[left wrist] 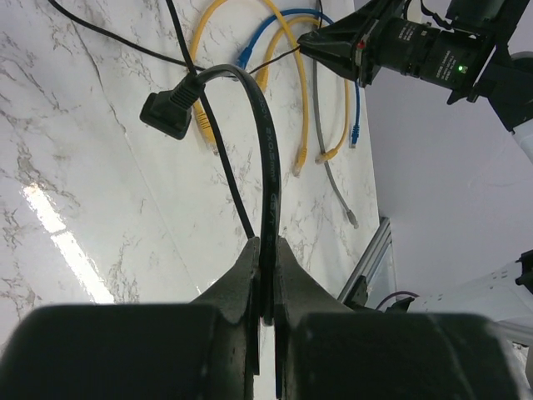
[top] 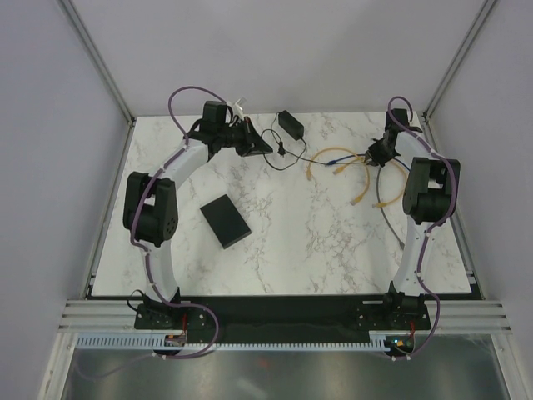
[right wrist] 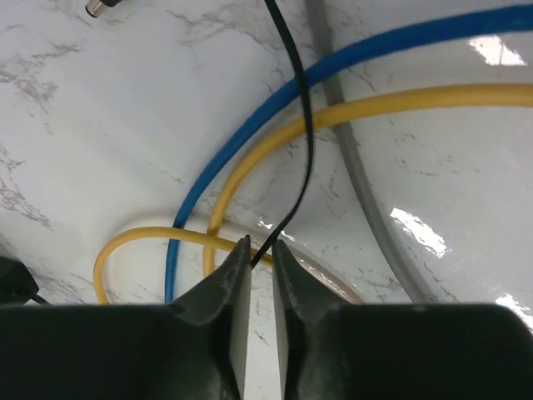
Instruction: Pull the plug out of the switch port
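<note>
The flat matte-black switch box (top: 225, 222) lies left of centre on the marble table; no cable reaches it, and its port does not show. My left gripper (top: 265, 148) is at the far left-centre, shut on a thick black cable (left wrist: 268, 158) that arches up to a black plug (left wrist: 171, 112) hanging free in the air. In the left wrist view the jaws (left wrist: 265, 243) pinch this cable. My right gripper (top: 369, 155) is at the far right, and in its wrist view (right wrist: 261, 243) it is shut on a thin black cord (right wrist: 301, 125).
A small black adapter block (top: 291, 123) with a thin cord lies at the back centre. Yellow (top: 360, 185), blue (top: 333, 156) and grey (top: 391, 218) network cables lie loose on the right half. A cord's metal barrel tip (right wrist: 100, 7) lies close by.
</note>
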